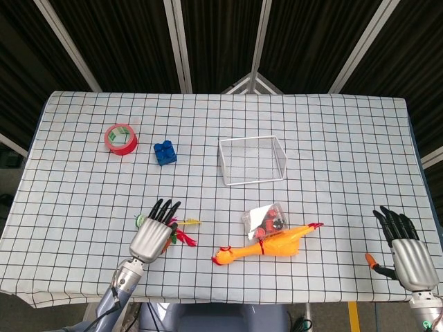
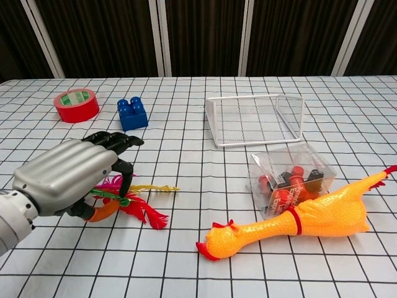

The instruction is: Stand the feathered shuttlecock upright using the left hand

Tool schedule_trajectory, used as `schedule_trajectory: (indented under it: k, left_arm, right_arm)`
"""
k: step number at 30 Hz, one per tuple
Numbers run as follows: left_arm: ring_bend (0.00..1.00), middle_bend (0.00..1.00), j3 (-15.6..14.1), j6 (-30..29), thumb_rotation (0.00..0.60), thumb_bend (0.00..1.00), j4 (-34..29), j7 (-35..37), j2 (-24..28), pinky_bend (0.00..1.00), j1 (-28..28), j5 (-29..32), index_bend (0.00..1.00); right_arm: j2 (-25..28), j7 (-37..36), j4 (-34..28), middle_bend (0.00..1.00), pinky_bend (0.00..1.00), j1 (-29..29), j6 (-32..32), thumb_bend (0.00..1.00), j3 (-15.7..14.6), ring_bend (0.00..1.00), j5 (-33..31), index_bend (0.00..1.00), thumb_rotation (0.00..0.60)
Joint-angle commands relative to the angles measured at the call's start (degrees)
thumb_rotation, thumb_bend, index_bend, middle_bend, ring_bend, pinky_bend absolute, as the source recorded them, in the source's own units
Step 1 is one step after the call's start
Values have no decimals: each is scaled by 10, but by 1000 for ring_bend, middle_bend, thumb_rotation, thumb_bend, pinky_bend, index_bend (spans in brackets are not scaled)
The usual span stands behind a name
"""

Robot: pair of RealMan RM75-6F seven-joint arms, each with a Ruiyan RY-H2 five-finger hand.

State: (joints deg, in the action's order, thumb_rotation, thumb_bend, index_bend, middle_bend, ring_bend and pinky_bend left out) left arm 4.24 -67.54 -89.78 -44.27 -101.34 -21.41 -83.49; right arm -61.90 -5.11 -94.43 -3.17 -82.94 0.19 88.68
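Note:
The feathered shuttlecock (image 1: 185, 239) lies on its side on the checked cloth, front left. Its pale green base pokes out to the left of my left hand (image 1: 156, 232), and its red and yellow feathers stick out to the right. In the chest view the left hand (image 2: 65, 176) covers the base and near feathers of the shuttlecock (image 2: 144, 211). Its fingers bend down over them and the orange thumb tip sits beside the feathers; no closed grip shows. My right hand (image 1: 405, 252) rests at the front right, fingers stretched and holding nothing.
A red tape roll (image 1: 120, 139) and a blue block (image 1: 165, 153) sit at the back left. A white wire basket (image 1: 250, 140) stands mid-table. A yellow rubber chicken (image 1: 266, 247) and a clear box of small parts (image 1: 265, 220) lie right of the shuttlecock.

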Motion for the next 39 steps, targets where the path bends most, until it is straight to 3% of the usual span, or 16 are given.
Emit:
schedule_trajectory:
  k: [1,11,29,39]
  left_arm:
    - [0,60,0,-2,600,552,3,1,-2,0,-2,4,581]
    - [0,74,-6,-10,600,617,4,4,0,0,-6,11,635]
    - [0,73,35,-70,600,619,-112,53,85,0,-12,-11,635]
    - [0,71,28,-72,600,609,-97,74,104,0,-7,7,635]
  right_arm:
    - [0,0,0,0,0,0,0,339,0,0,0,0,600]
    - [1,-2,1,0,0,0,0,339,0,0,0,0,600]
    - [0,1,0,0,0,1,0,339,0,0,-1,0,600]
    - [0,4,-1,0,0,1,1,339,0,0,-2,0,600]
